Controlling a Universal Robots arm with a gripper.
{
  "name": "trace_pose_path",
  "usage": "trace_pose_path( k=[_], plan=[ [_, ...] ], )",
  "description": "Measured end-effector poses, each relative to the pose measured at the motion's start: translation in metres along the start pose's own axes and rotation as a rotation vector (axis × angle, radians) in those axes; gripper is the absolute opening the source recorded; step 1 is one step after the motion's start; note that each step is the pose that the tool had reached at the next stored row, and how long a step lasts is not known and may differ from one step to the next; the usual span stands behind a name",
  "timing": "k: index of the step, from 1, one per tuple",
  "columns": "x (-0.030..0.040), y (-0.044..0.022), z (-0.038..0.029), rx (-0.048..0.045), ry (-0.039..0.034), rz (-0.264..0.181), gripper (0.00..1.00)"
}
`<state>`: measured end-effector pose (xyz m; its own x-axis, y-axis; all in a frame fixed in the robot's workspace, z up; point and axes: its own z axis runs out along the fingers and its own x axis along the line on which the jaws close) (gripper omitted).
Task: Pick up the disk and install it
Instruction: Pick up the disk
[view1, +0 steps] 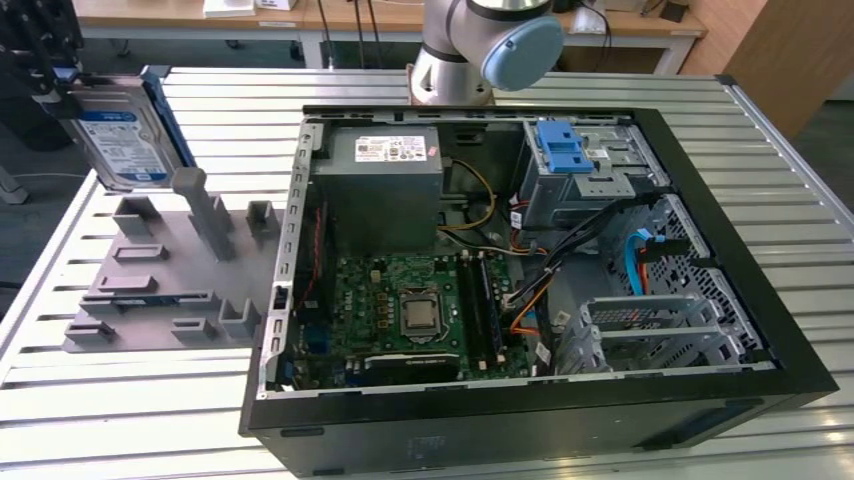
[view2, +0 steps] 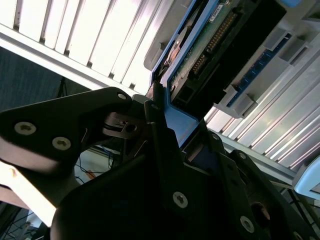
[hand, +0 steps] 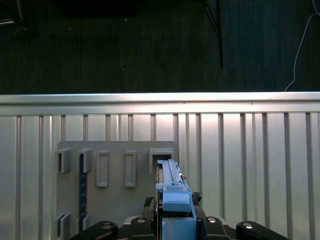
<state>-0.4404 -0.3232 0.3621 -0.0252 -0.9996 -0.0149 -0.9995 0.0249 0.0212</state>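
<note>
The disk (view1: 123, 138), a silver-grey drive with a white-and-blue label and a blue frame, stands on edge above the far end of the grey slotted fixture (view1: 160, 275) at the exterior view's left. My gripper (view1: 56, 82) is shut on its upper edge. In the first wrist view the disk (hand: 172, 190) shows edge-on over a fixture slot (hand: 161, 157), with the gripper (hand: 175, 222) around it. The second wrist view shows the disk's green circuit side (view2: 210, 42) and its blue frame (view2: 181, 125) pinched between the black fingers (view2: 160, 150).
An open computer case (view1: 534, 260) lies on the slatted metal table (view1: 120, 400) at the exterior view's right. Inside it are a grey power supply box (view1: 387, 190), a motherboard (view1: 414, 300), a drive bay with a blue latch (view1: 566, 150) and a metal cage (view1: 647, 325). The arm base (view1: 474, 50) stands behind the case.
</note>
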Motion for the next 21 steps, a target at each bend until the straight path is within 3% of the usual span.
trace_pose_path(
  k=[21],
  plan=[
    [-0.0008,0.0001,-0.0060,0.0000,0.0002,0.000,0.36]
  ],
)
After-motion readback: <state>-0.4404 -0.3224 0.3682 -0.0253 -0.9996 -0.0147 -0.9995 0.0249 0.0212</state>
